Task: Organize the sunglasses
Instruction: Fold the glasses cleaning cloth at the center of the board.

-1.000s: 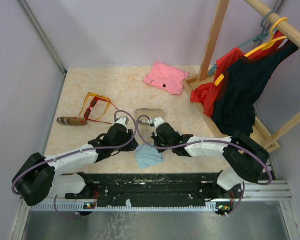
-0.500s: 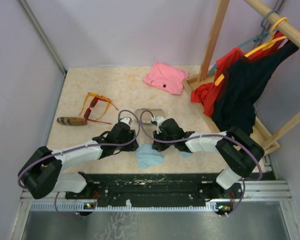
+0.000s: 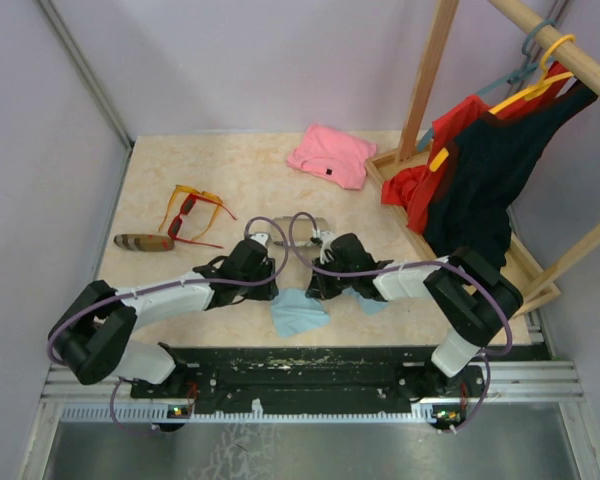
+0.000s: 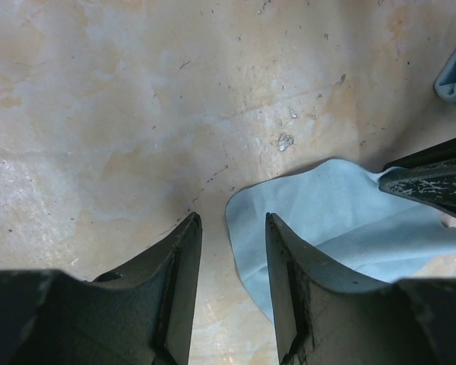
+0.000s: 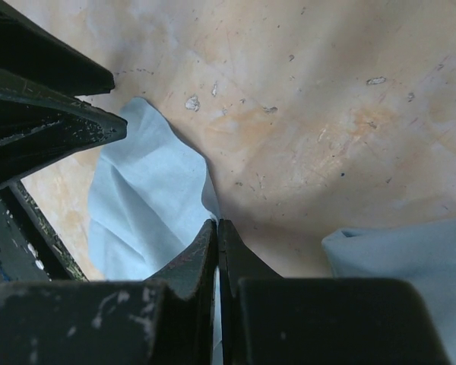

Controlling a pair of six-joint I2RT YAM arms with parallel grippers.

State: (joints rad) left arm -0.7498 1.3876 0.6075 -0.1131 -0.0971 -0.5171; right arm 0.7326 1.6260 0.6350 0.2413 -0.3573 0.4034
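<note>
Tightly, right jaws pinch rumpled blue cloth [image 5: 148, 198] (thin, creased).

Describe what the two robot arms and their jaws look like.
Both the left arm and the right arm have white link covers between bulky black joints. A thin purple cable loops along each one. The jaws are black and wedge-shaped, tapering toward the tips, with pale scuffs and scratches on their surfaces.
</note>
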